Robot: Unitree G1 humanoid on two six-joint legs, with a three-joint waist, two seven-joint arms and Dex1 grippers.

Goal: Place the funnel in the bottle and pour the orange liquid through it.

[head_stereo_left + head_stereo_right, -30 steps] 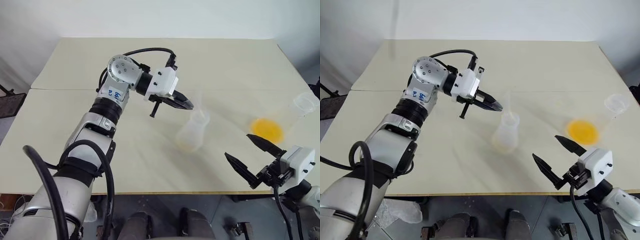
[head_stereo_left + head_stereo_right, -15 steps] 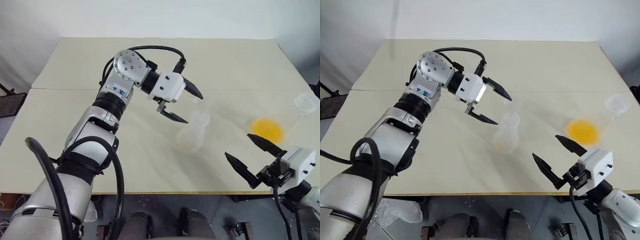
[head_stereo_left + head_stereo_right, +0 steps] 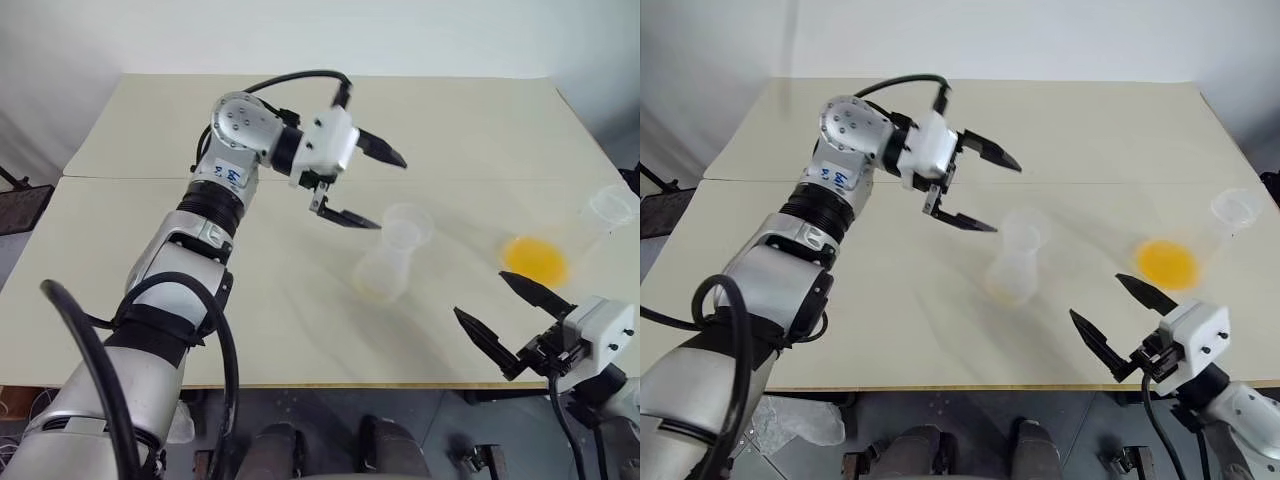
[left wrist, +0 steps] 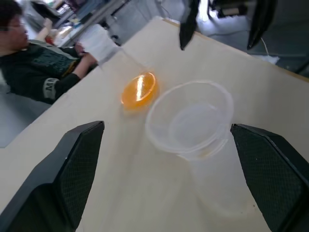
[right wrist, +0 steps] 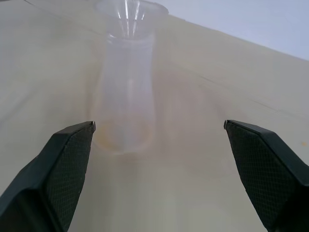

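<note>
The clear conical bottle [image 3: 383, 272] stands upright mid-table, and the small clear funnel [image 3: 408, 224] sits in its neck. My left gripper [image 3: 390, 193] hangs open just above and to the left of the funnel, touching nothing. From the left wrist the funnel's [image 4: 190, 118] round rim lies between my fingers [image 4: 79, 164]. The orange liquid [image 3: 535, 258] pools in a second clear flask [image 3: 610, 205] at the right edge. Near the table's front edge, my right gripper [image 3: 480, 297] is open and empty, pointing toward the bottle [image 5: 124, 96].
A seam [image 3: 120, 179] runs across the beige table behind the bottle. A person [image 4: 34, 58] sits beyond the table's right side, close to the flask with the liquid. Bare tabletop [image 3: 300, 320] lies between the bottle and the front edge.
My left gripper was shut at the funnel over the bottle's neck; it has opened and lifted up and away. The funnel stays in the bottle. The right gripper has not moved.
</note>
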